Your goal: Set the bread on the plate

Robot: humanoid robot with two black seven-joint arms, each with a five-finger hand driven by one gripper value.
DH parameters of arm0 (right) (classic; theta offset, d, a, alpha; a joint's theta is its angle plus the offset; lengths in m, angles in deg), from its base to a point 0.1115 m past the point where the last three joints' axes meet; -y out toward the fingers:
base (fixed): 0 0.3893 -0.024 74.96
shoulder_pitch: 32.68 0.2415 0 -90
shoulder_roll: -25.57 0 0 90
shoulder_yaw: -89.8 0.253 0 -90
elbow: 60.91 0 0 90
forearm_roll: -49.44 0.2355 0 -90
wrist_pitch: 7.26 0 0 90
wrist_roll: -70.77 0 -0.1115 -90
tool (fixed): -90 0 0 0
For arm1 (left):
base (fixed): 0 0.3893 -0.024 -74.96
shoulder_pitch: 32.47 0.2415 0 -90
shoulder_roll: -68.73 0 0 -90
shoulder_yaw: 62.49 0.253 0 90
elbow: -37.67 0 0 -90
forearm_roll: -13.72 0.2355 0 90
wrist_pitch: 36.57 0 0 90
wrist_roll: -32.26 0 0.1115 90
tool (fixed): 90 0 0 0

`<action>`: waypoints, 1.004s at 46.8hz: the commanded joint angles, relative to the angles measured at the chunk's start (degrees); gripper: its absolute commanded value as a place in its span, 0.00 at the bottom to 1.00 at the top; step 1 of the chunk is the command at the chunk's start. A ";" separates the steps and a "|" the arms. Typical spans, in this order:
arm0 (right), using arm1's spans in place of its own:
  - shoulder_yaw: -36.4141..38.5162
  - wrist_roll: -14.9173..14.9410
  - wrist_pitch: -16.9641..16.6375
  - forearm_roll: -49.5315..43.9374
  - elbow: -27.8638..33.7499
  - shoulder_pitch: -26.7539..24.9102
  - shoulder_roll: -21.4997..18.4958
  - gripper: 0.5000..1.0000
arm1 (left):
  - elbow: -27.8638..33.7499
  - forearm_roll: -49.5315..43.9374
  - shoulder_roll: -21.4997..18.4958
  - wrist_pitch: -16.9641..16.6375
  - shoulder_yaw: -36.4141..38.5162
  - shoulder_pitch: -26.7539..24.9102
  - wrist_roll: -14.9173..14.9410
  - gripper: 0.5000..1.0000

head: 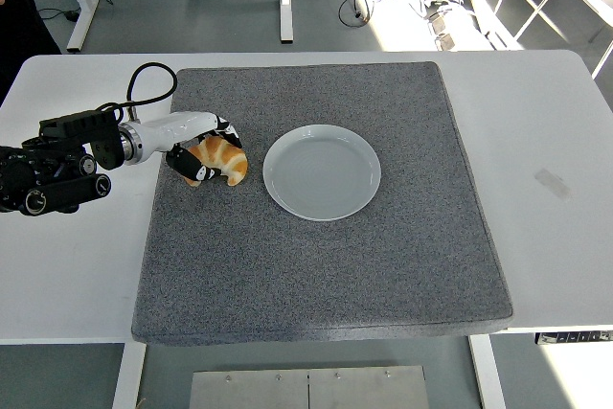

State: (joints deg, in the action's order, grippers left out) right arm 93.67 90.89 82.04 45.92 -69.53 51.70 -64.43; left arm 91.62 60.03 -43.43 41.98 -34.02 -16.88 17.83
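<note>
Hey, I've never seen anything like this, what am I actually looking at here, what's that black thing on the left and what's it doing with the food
This is one picture, taken from a camera high on a humanoid robot, looking down over its white table. The black thing coming in from the left edge is the robot's left arm, ending in a five-fingered left hand with a white wrist. A grey mat covers the middle of the table. On it lie a piece of golden bread and, just to its right, an empty pale plate. The hand's fingers are curled around the bread, which seems to sit on the mat beside the plate, not on it. The robot's right arm is not in the picture. Behind the table you see floor, desk legs and cables.
</note>
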 commanded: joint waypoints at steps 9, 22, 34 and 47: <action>0.00 0.00 0.00 0.00 0.00 0.00 0.00 1.00 | -0.08 -0.17 -0.51 0.11 -1.05 -1.17 0.02 0.25; 0.00 0.00 0.00 0.00 0.00 0.00 0.00 1.00 | 0.72 -0.08 -2.88 1.52 -5.18 -6.18 -0.07 0.25; 0.00 0.00 0.00 0.00 0.00 0.00 0.00 1.00 | 0.80 0.01 -2.71 3.54 -5.36 -10.05 -0.07 0.26; 0.00 0.00 0.00 0.00 0.00 0.00 0.00 1.00 | 0.80 2.47 1.77 3.63 -6.76 -12.07 0.19 0.27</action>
State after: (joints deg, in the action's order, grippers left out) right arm 93.67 90.89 82.04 45.92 -69.53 51.72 -64.43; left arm 92.43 62.39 -42.97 45.61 -40.67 -28.53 17.98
